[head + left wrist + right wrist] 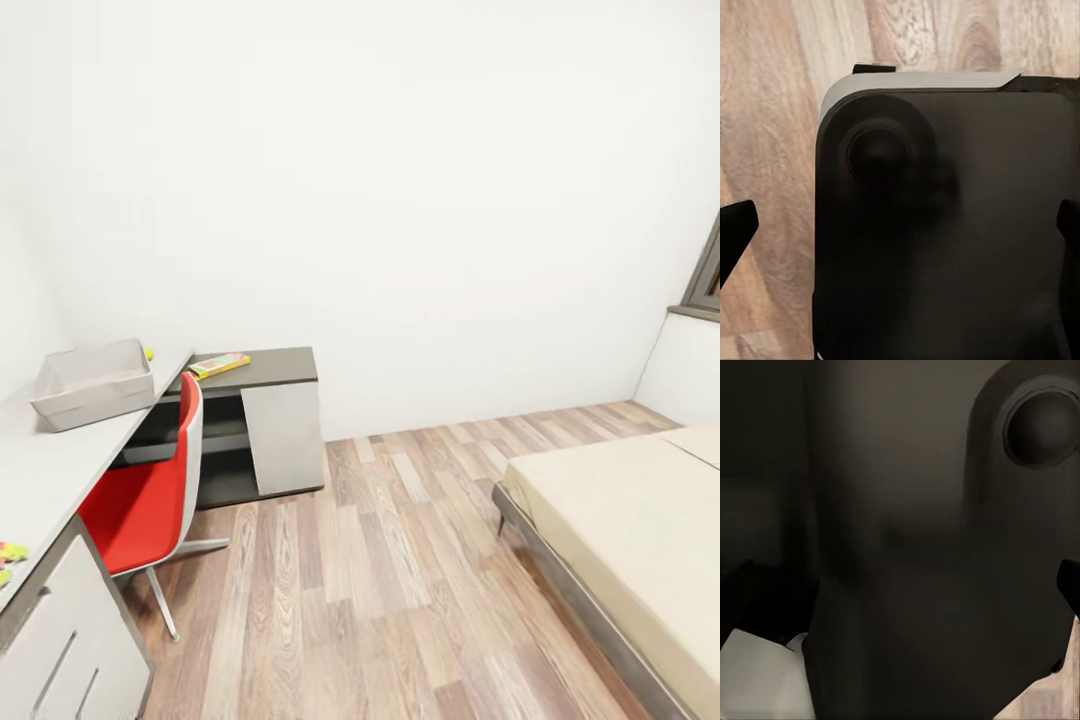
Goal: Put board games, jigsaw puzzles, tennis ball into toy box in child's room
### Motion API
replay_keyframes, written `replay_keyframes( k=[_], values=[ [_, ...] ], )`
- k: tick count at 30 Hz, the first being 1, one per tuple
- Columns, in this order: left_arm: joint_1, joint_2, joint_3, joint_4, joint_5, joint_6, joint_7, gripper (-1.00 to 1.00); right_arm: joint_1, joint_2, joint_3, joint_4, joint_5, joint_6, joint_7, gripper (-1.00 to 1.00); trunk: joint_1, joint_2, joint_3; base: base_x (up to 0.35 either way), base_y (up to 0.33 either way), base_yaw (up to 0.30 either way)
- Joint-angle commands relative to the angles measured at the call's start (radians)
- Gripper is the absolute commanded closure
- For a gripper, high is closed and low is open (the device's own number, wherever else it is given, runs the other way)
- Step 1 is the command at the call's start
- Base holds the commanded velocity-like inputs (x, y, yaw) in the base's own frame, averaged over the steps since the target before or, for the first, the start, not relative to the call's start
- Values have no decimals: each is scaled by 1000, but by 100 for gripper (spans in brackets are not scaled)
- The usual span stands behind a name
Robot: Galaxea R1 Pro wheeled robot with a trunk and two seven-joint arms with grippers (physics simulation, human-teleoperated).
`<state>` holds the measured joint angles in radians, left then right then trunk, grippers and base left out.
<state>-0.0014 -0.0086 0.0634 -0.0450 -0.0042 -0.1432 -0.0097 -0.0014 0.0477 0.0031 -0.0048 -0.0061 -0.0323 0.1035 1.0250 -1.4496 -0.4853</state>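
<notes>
toy box [92, 383] sat on table [60, 460] | board game [219, 365] lay on cabinet [262, 425] | left fingertips [736, 232] parted, holding nothing | right gripper's state: unclear

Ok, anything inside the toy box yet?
The toy box stands on the table, and the part of its interior visible in the head view looks empty grey. Its near wall hides the lower floor, so a flat item there cannot be ruled out. A small yellow-green object peeks from behind it.

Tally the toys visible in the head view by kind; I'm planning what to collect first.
Board game: 1, on the dark-topped cabinet
Jigsaw puzzle: 1, cut off by the picture's edge
Tennis ball: 1, beside the toy box
Total: 3
</notes>
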Motion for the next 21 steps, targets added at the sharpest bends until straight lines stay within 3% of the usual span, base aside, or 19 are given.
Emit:
replay_keyframes(
  k=[1,13,21],
  values=[
    [0,0,6,0,0,-2,-1,-100,0,0,0,0,-1,-3,2,-100,0,0,-1,0,0,276],
    [0,1,6,0,-1,-5,-1,-100,0,0,-2,0,-2,-4,2,-100,0,0,-9,0,0,247],
    [0,1,4,-1,-2,-5,-1,-100,0,0,-2,0,-2,-22,2,-100,0,0,-13,0,0,105]
  ],
)
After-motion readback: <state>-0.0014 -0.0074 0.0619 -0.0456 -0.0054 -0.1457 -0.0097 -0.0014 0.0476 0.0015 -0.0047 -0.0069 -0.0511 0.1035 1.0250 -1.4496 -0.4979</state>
